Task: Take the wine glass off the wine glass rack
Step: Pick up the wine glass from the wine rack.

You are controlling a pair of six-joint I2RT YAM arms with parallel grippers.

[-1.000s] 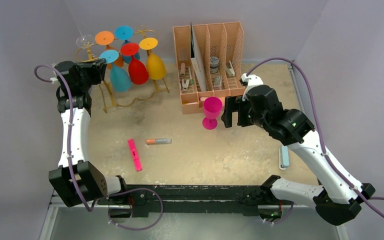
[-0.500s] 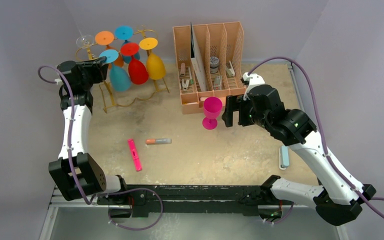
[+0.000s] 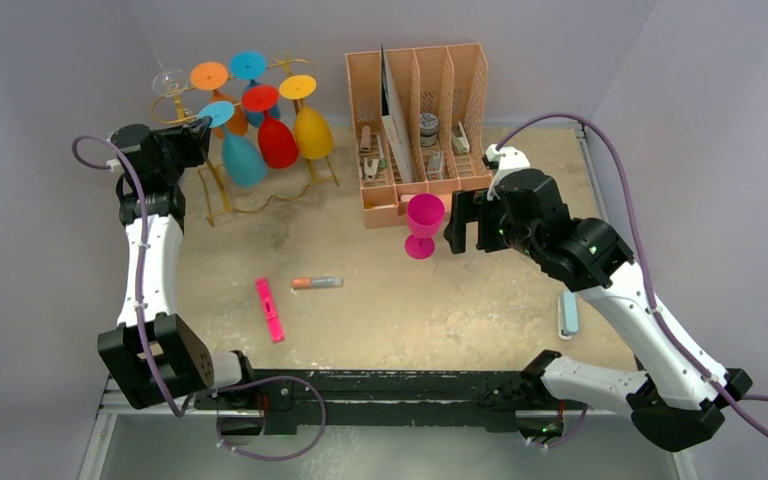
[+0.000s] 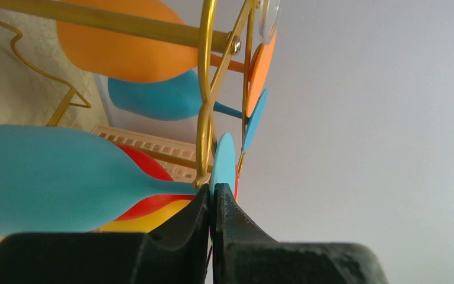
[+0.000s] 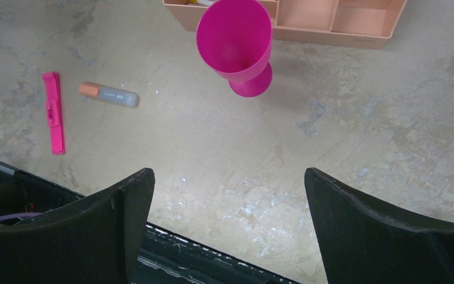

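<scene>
On wine glass rack [image 4: 204, 71] — coloured glasses [image 3: 278, 142] hanging.

wine glass [image 4: 53, 177] — blue, hanging inverted | wine glass rack [image 4: 205, 89] (gold wire) — far-left

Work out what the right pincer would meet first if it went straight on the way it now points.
Probably the magenta wine glass, standing upright directly ahead of the open right pincer. The peach organiser lies beyond it. Height is hard to judge, so it might only graze the bowl.
</scene>
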